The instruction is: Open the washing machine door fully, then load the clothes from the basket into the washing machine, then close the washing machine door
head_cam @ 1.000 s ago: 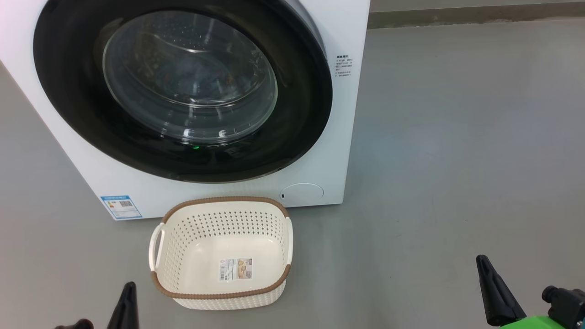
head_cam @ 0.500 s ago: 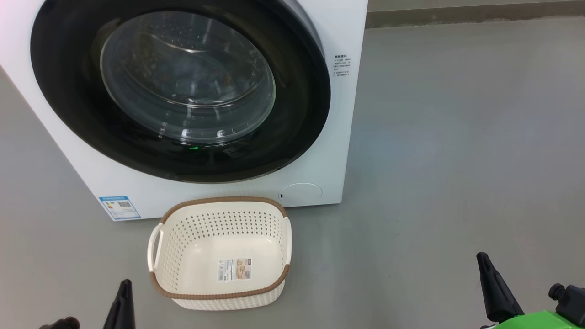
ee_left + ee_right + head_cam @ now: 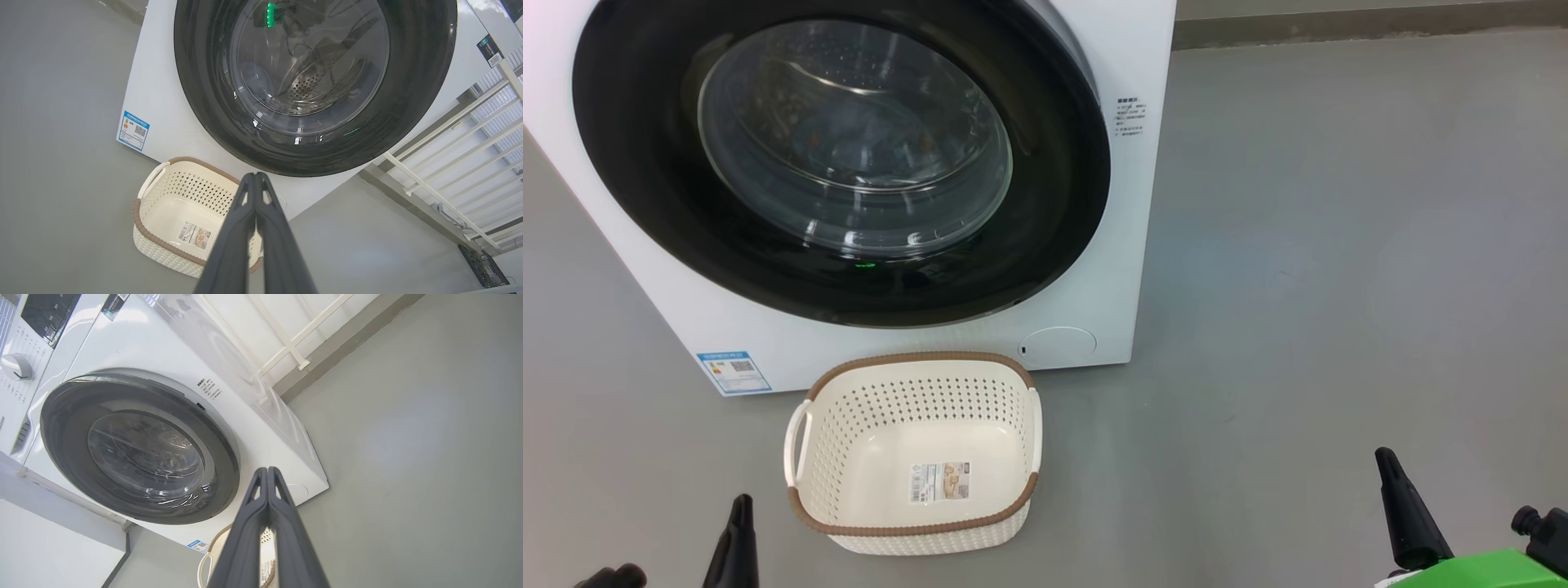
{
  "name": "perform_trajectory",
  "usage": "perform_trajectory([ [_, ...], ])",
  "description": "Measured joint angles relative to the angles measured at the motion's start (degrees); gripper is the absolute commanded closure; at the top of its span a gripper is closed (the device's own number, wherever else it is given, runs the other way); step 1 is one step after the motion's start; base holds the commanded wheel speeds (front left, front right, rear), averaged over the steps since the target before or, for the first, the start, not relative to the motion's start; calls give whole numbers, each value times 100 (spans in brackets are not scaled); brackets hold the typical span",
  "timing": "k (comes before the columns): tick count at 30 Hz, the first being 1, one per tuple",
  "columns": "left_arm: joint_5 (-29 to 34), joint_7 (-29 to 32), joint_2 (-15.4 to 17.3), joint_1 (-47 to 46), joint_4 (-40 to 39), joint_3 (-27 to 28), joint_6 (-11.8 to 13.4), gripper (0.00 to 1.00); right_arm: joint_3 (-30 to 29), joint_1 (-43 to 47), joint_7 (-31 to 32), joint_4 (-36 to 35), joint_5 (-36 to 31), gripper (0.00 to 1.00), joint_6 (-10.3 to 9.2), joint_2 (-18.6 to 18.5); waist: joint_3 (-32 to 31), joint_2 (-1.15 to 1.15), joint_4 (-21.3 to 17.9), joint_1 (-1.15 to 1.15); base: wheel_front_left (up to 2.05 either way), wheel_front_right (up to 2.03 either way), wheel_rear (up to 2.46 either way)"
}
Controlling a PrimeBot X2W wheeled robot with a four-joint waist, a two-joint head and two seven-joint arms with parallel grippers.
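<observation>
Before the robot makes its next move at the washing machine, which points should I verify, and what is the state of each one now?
1. Large round glossy black door lies shut against the white boxy front-loading washing machine: ok.
2. Small cream-white perforated plastic basket holds no garments, just its label sticker: ok.
3. Clothes inside the perforated steel drum: cannot tell, reflections hide the inside.
4. Left gripper jaws shut, holding nothing: ok.
5. Right gripper jaws shut, holding nothing: ok.
6. Both grippers apart from door and basket: ok.
</observation>
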Motion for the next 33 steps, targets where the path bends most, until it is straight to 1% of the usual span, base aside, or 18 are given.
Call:
perform_trajectory([
  [11, -733, 172, -45, -79, 101, 105, -11, 100, 0, -90, 104, 171, 755, 100, -1, -11, 5, 0, -20, 0, 0, 0, 0],
  [13, -855, 186, -52, -114, 111, 120, -53, 100, -1, -101, 107, 199, 867, 100, -1, -14, 6, 0, -24, 0, 0, 0, 0],
  [33, -2194, 485, -97, -288, 277, 299, -114, 100, -7, -347, 302, 498, 2227, 100, -1, -31, 14, 0, -61, 0, 0, 0, 0],
])
